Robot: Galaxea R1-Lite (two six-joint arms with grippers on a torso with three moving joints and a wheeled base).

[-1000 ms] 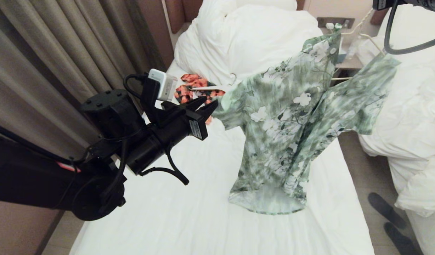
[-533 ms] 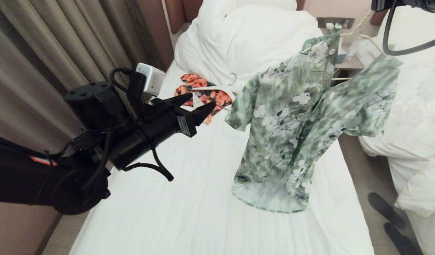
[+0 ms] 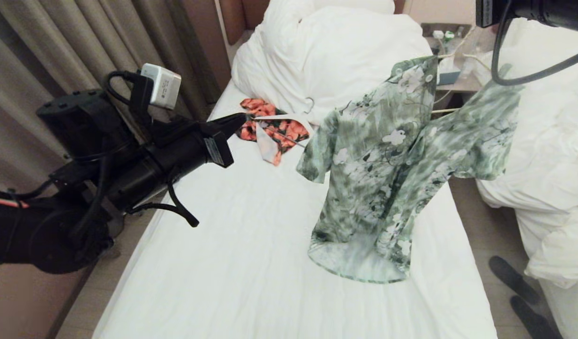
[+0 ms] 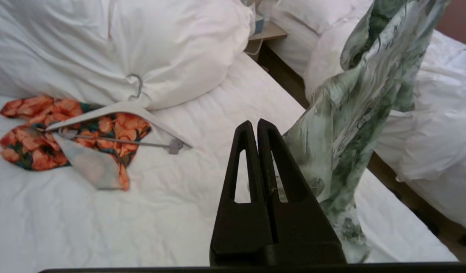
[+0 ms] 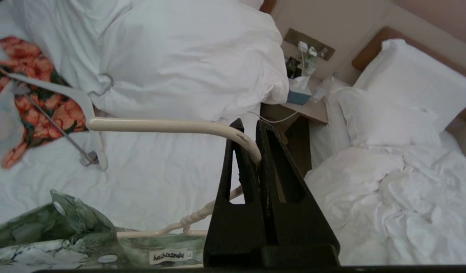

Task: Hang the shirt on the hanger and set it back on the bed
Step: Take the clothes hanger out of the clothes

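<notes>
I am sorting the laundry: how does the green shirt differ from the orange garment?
The green shirt hangs in the air on a cream hanger held by the right hand; the orange garment lies crumpled on the bed. The shirt is green-white; the garment is orange-black. Both are floral.

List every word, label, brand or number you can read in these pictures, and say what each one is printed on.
Neck label inside the shirt: cursive brand word, too blurred to read.
Sticker on the left hand: print too small to read.
White box above that hand: faint markings, unreadable.
No other text shows.
</notes>
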